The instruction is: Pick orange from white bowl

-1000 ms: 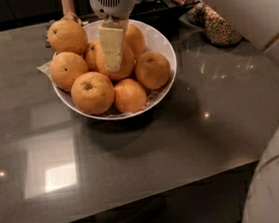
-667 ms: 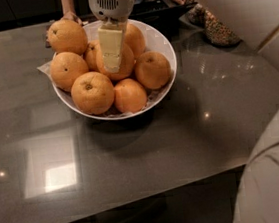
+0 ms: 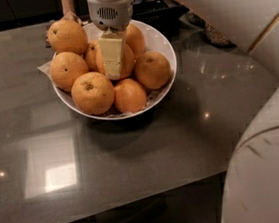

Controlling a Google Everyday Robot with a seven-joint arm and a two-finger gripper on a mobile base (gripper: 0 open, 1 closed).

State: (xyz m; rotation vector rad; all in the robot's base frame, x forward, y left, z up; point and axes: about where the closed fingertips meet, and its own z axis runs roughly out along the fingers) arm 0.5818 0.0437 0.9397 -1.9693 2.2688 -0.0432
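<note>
The white bowl (image 3: pixel 165 47) stands on the grey table and holds several oranges. My gripper (image 3: pixel 117 72) hangs straight down over the middle of the bowl, low among the fruit. It stands at the orange (image 3: pixel 128 60) in the centre of the pile. The gripper covers that orange's middle, so its skin marks do not show. Rounder oranges with dark stem dots lie around it: one at the front left (image 3: pixel 92 92), one at the right (image 3: pixel 152 69), one at the left (image 3: pixel 66 70).
One orange (image 3: pixel 67 36) rides high on the bowl's back left rim. A person's hand (image 3: pixel 70 15) rests behind the bowl. A dark tray (image 3: pixel 161 11) lies at the back. The robot's white body (image 3: pixel 267 169) fills the right side. The table's front edge runs along the bottom.
My gripper has come down a little lower into the bowl, over the centre orange. The bowl and the other oranges have not moved.
</note>
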